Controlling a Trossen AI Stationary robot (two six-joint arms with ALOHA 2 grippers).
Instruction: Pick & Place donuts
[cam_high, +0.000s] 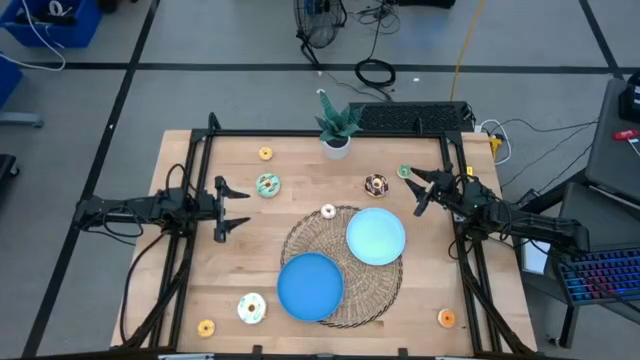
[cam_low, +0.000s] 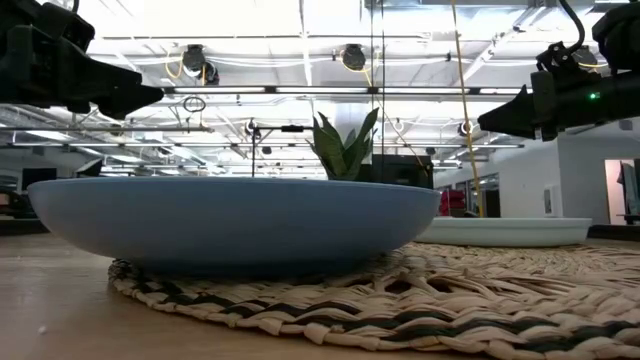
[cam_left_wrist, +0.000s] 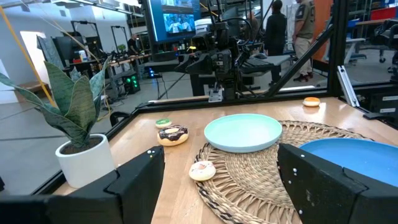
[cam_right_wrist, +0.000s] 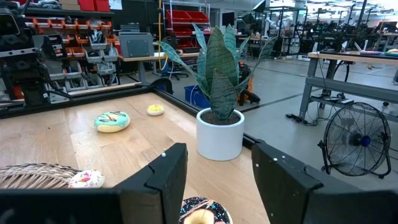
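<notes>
The desk (cam_high: 250, 250) is seen carrying a woven mat (cam_high: 375, 290) with two blue plates (cam_high: 310, 286). The left end effector (cam_high: 232, 208) is held open above the desk's left side. The right end effector (cam_high: 418, 190) is held open beside the green donut (cam_high: 404, 172). The chocolate donut (cam_high: 376, 184) is found nearby, others scattered.

My high camera looks straight down on the table, potted plant (cam_high: 335, 127) at its far edge. My low camera sits at tabletop height facing that plant (cam_low: 345, 148). Both wrist cameras face it from opposite sides (cam_left_wrist: 76, 134) (cam_right_wrist: 219, 93); all four views share it.
</notes>
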